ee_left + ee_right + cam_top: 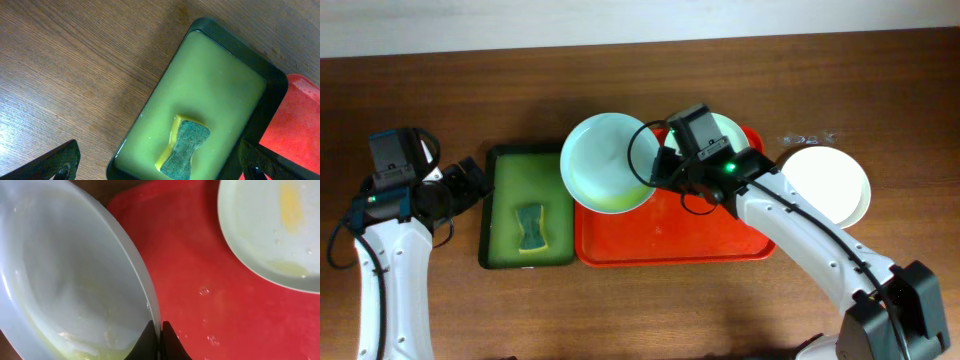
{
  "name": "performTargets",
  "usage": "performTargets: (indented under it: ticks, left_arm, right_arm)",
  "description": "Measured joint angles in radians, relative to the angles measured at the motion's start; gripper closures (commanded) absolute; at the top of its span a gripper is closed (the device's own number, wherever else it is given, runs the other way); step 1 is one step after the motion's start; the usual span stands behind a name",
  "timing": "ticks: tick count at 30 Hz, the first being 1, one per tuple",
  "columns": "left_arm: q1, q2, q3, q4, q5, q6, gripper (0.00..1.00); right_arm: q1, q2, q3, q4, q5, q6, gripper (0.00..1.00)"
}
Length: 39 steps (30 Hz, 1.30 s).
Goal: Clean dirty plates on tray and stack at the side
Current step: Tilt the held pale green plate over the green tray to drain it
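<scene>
My right gripper (655, 175) is shut on the right rim of a pale mint plate (608, 162), which tilts over the left end of the red tray (670, 235). In the right wrist view the jaws (160, 330) pinch that plate's (65, 270) edge, and wet streaks show inside it. A second mint plate (270, 230) with a yellow smear lies at the tray's (200, 280) back; in the overhead view this plate (728, 130) is partly hidden by my arm. A white plate (827, 185) sits on the table to the right. My left gripper (470, 182) is open and empty.
A dark green tray (488, 205) of greenish liquid holds a yellow-and-green sponge (530, 228) left of the red tray. In the left wrist view the open left gripper (159, 152) hovers over the bare table just left of the green tray. Bare wooden table surrounds both trays.
</scene>
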State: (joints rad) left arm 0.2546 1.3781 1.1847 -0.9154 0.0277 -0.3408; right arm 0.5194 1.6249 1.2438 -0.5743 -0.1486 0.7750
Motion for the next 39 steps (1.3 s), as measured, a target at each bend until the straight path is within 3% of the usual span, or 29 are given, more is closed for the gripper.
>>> performTargets:
  ticks: [6,21,31,39]
  left_arm:
    - [0.000,0.000,0.000,-0.001,0.000,0.000,0.01]
    - [0.000,0.000,0.001,-0.001,0.000,0.000,0.01]
    - [0.000,0.000,0.001,-0.001,0.000,0.000,0.01]
    - [0.000,0.000,0.001,-0.001,0.001,0.000,0.01]
  right_arm:
    - [0.061,0.034,0.000,0.080,0.078,0.011,0.96]
    - [0.307,0.149,0.000,0.297,0.482,-0.023,0.96]
    - [0.441,0.149,0.137,0.330,0.812,-0.421,0.96]
    - [0.529,0.154,0.147,0.626,1.101,-0.898,0.96]
